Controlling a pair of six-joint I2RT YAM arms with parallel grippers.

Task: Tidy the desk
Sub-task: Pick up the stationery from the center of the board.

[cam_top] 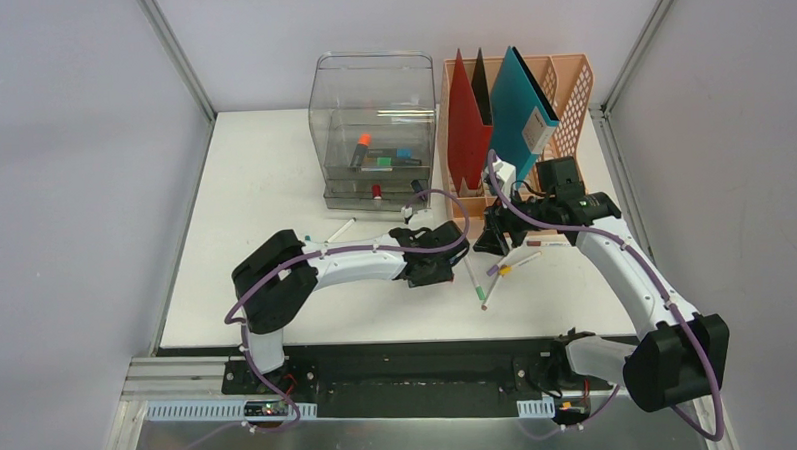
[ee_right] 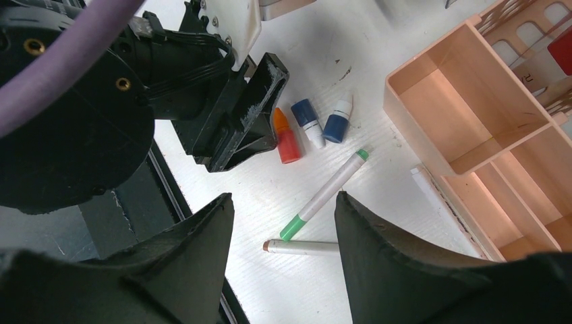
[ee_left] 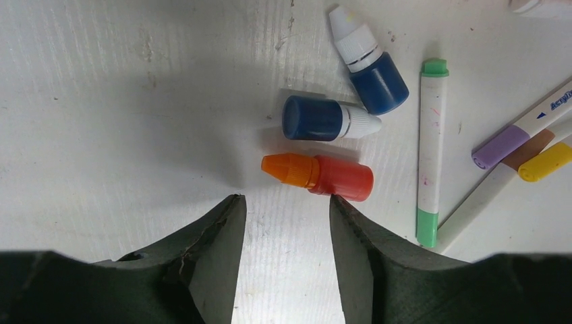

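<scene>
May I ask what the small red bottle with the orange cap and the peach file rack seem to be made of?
Red bottle: probably plastic, slightly glossy, with a soft highlight along its side. Peach file rack: likely moulded plastic, matt, with uniform colour and thin walls.

This is a robot lab test cell dressed up as an office corner, not a real office. The white desk [cam_top: 262, 160] sits boxed in by plain grey walls [cam_top: 63, 197] joined with aluminium rails [cam_top: 179, 63]. A left arm [cam_top: 351, 262] and a right arm [cam_top: 631, 277], both trailing purple cable [ee_right: 74, 50], are fixed at its near edge, next to a bare metal plate [cam_top: 382, 441] and slotted cable ducts [cam_top: 221, 409]. The office feel comes only from props: a clear drawer box [cam_top: 376, 116], a peach file rack [cam_top: 570, 84] holding folders [cam_top: 468, 127], loose markers [ee_left: 430, 152] and small ink bottles [ee_left: 317, 174].
</scene>
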